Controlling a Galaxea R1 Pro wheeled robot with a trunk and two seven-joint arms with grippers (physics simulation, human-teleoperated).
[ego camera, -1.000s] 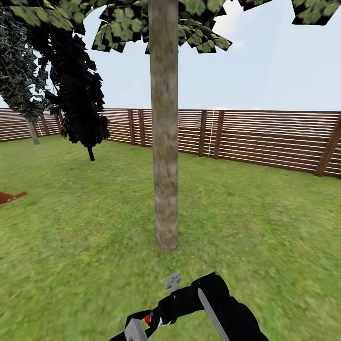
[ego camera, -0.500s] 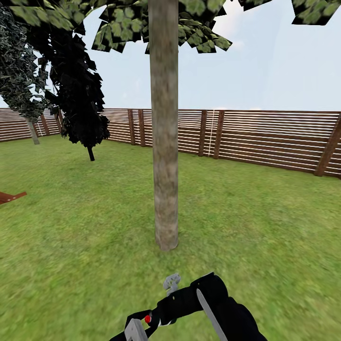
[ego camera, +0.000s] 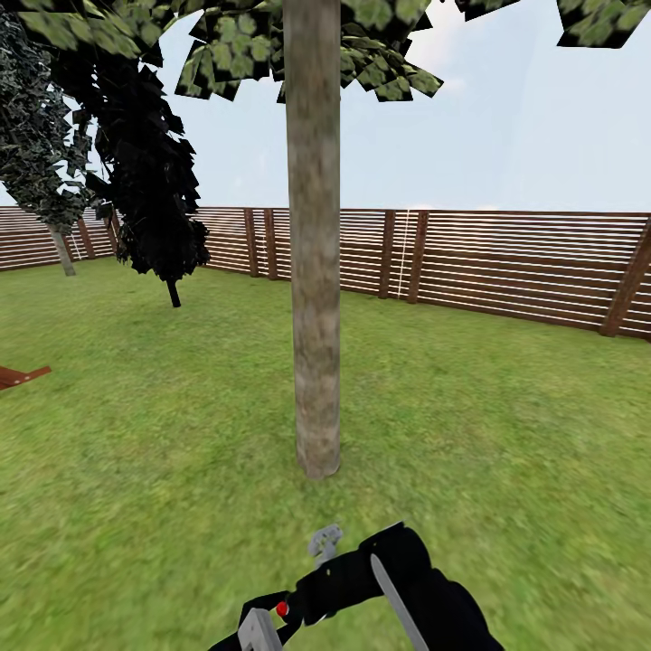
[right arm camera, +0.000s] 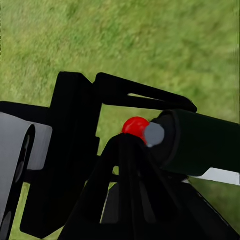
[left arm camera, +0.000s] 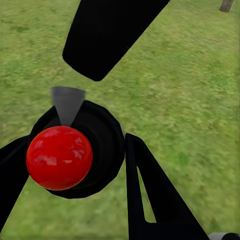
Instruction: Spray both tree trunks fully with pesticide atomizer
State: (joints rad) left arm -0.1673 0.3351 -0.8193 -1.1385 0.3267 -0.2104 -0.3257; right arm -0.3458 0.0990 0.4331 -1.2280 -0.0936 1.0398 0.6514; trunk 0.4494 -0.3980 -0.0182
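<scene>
A tree [ego camera: 362, 36] with a thick grey-brown tree trunk [ego camera: 315, 271] stands straight ahead on the garden lawn [ego camera: 506, 425], a short way beyond my arms. My right gripper [ego camera: 348, 579] [right arm camera: 125, 150] is low in the head view, shut and empty. Its grey part tips up towards the trunk. My left gripper [ego camera: 271, 619] [left arm camera: 77, 150] sits close beside it. Its fingers [left arm camera: 150, 200] hold the pesticide atomizer, with its red ball [left arm camera: 59, 157] and round black part. No pesticide is in view.
A brown slatted fence [ego camera: 506, 262] closes the lawn behind the trunk. A near-black thin-stemmed tree [ego camera: 154, 181] and a grey-leaved tree [ego camera: 36, 136] stand at the far left. A red-brown wooden piece [ego camera: 18, 375] juts in at the left edge. Open grass lies on both sides of the trunk.
The right arm has shifted slightly left and down in the head view. Trunk, fence and camera are unchanged.
</scene>
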